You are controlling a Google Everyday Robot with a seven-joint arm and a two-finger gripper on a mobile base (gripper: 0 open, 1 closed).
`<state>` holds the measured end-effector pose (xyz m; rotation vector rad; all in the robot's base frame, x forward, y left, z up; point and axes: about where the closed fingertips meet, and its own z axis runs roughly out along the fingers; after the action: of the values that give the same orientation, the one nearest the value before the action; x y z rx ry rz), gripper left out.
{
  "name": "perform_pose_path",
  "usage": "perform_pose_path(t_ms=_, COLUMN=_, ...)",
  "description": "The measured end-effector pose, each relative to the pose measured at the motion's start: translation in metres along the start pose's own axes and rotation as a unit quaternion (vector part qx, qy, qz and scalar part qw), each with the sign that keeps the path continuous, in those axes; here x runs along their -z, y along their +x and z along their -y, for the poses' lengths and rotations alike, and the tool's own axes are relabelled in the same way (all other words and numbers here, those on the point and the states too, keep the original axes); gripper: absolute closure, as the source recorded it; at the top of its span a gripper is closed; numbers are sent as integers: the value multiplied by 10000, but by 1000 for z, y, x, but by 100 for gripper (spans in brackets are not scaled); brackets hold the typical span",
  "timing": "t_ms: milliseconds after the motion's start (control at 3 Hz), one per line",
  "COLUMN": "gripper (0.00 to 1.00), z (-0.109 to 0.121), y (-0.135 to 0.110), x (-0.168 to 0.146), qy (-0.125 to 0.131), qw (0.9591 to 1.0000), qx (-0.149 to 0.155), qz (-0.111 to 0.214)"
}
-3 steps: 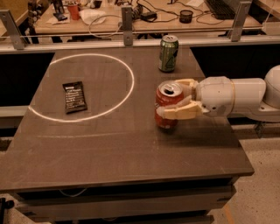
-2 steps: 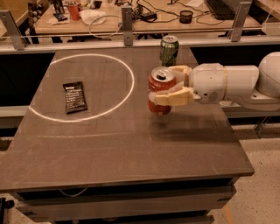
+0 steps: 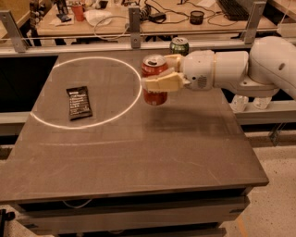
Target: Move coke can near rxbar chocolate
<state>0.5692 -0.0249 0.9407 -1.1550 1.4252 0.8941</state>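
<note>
At the right edge of the white ring, above the far half of the desk (image 3: pixel 138 157), the claw (image 3: pixel 156 71) pinches the coke can (image 3: pixel 153 92). One pale finger crosses the front of the can at mid-height and the other presses in from behind, near the silver top. The can stands upright in this grip, and its base seems to hang just clear of the surface, with a soft shadow on the wood below and to the right. The white arm (image 3: pixel 231 67) reaches in level from the right side of the view. Just behind the claw's wrist, a green can (image 3: pixel 179 45) stands near the desk's back edge. The white ring (image 3: pixel 99 121) is drawn on the left half of the desk. The rxbar chocolate (image 3: pixel 78 102) lies flat inside it, toward its left side and well apart from the coke can. Beyond the rail, a cluttered bench (image 3: pixel 115 21) carries cables and a red cup (image 3: pixel 77 10).
</note>
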Motion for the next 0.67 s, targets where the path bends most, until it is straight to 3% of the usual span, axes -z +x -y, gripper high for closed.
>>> perform_pose_path(t_ms=333, gripper=100, z=17, y=-3, x=-44, qy=-174, qw=9996, qx=-198, qz=24)
perform_pose_path(t_ms=667, gripper=100, z=19, y=-7, x=-74, qy=-346, qw=9992, qx=-198, qz=92)
